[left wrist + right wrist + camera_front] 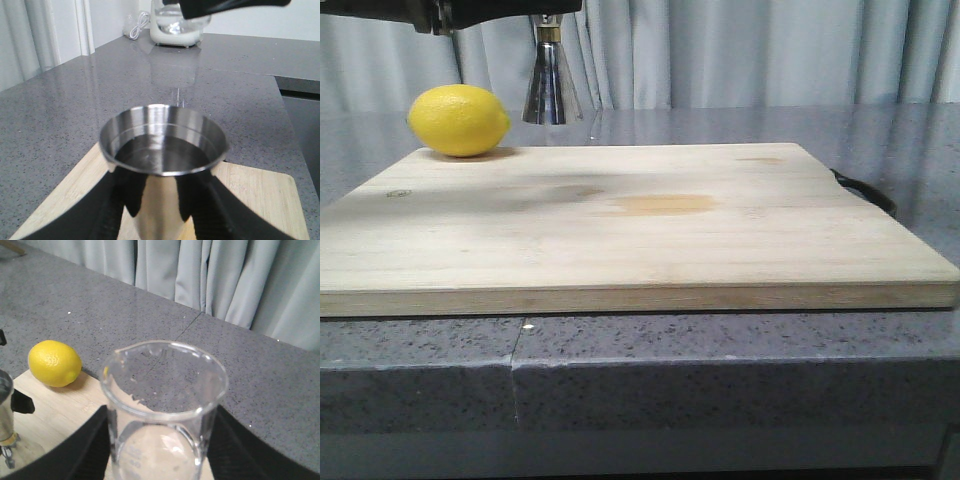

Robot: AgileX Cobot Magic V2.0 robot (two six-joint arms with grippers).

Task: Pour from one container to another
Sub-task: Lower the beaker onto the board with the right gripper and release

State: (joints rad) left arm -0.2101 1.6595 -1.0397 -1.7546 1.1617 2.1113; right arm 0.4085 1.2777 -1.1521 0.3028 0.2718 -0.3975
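A shiny steel hourglass jigger (pixel 552 85) with a gold band at its waist hangs over the far left of the wooden board (pixel 640 230). My left gripper (pixel 158 214) is shut on the jigger (pixel 162 145), whose upper cup holds dark-looking liquid. A clear glass beaker (pixel 162 390) is upright and looks empty, with my right gripper (pixel 162 455) shut on it, above the board (pixel 50 410). The jigger (pixel 5 410) shows at the edge of the right wrist view. In the front view the right gripper and beaker are out of view.
A yellow lemon (pixel 458 120) lies on the board's far left corner, close to the jigger; the lemon (pixel 54 363) also shows in the right wrist view. A white appliance (pixel 176 30) with a cable stands far back on the grey counter. Curtains hang behind.
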